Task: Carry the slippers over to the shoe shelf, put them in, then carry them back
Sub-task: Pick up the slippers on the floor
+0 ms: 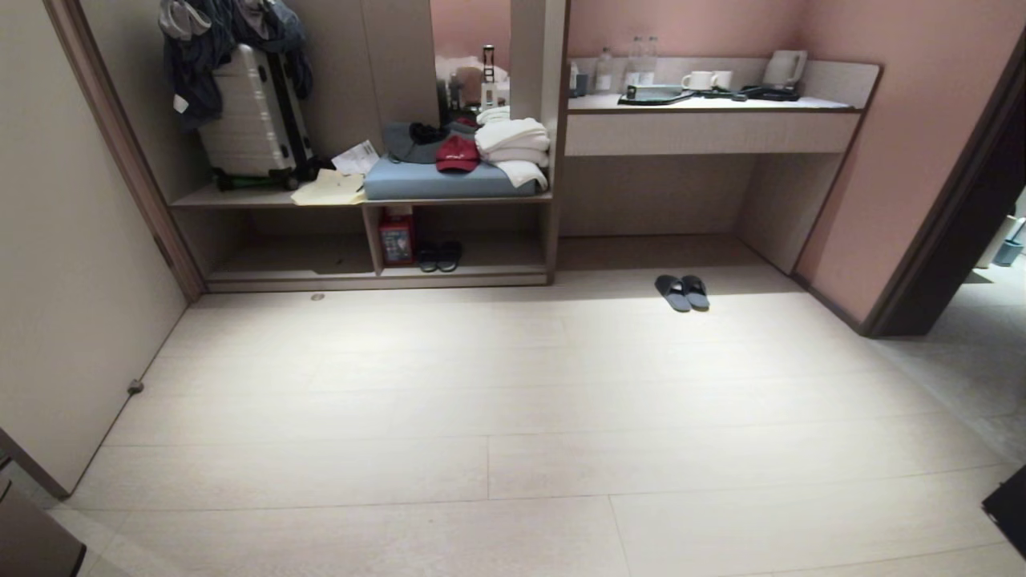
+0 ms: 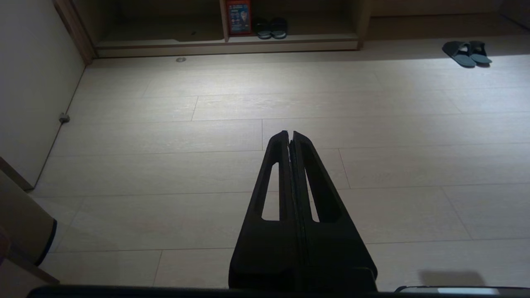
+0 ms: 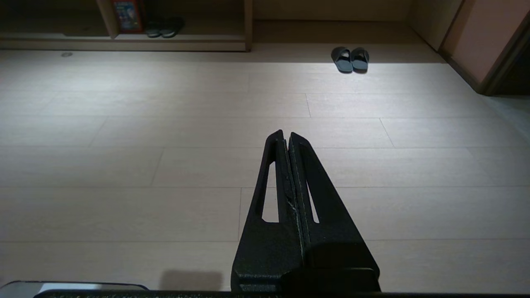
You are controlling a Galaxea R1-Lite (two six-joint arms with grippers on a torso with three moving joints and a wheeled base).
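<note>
Slippers (image 1: 682,292) side by side, toes shelfward

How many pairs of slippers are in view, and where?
2. The slippers lie together on the floor before the desk recess; a second dark pair sits inside the shoe shelf, right of its divider. Others could be hidden in shadow.

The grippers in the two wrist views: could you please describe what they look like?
Both look alike. The left gripper and the right gripper are matte black, each with two long fingers tapering to narrow tips. Every finger has a long slot cut through it. No cables or markings show. The right gripper's inner edges look slightly chipped.
</note>
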